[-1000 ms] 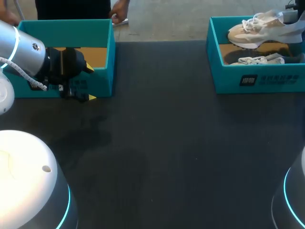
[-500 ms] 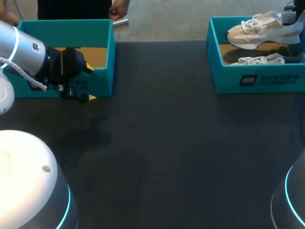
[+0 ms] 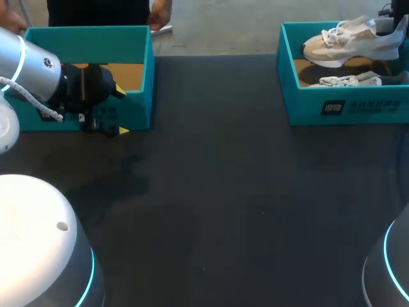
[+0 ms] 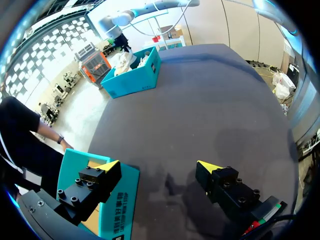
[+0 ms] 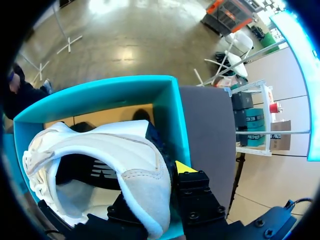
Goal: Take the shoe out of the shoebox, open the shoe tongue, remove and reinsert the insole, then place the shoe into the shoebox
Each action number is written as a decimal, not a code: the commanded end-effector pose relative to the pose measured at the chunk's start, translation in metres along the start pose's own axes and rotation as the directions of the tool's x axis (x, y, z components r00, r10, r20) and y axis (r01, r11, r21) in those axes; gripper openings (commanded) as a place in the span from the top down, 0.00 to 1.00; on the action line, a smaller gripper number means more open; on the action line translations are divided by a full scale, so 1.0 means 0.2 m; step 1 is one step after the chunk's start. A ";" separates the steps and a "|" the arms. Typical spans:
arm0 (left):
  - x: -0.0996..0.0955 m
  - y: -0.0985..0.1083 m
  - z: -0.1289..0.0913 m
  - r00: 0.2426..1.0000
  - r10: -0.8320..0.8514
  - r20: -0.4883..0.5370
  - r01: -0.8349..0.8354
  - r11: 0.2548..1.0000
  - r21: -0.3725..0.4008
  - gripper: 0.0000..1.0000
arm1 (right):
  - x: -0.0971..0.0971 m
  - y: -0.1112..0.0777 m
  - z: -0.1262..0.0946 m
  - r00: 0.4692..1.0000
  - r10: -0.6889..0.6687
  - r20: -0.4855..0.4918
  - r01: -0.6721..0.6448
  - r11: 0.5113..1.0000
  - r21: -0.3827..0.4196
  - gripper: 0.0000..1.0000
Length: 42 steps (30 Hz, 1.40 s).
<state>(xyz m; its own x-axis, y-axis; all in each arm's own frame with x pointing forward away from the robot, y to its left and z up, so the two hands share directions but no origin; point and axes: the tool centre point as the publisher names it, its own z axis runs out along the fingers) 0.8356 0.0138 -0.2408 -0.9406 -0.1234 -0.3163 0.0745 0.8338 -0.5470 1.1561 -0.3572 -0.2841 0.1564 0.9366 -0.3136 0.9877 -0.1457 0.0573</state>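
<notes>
The shoe (image 3: 348, 41) is held above the shoebox (image 3: 345, 105).
Its heel is pinched by the right jaws; the left jaws are spread. It may be dropped if gripped loosely.

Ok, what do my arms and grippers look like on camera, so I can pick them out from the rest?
The left arm is rounded silver-grey with a glowing cyan ring, a white cable along it and a black wrist. The left gripper has blocky black fingers with bolt holes and yellow tips. The right gripper looks the same where it shows.
</notes>
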 end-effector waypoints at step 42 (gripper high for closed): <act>0.00 0.00 0.00 1.000 0.001 0.000 -0.001 1.000 -0.004 0.00 | 0.12 0.10 0.28 1.000 -0.002 -0.009 0.002 1.000 0.015 1.00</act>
<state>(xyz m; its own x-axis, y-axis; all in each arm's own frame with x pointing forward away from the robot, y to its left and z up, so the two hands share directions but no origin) 0.8356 0.0138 -0.2408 -0.9406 -0.1234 -0.3163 0.0746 0.8338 -0.5470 1.1731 -0.3553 -0.3394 0.1544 0.9404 -0.3030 0.9880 -0.1460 0.0504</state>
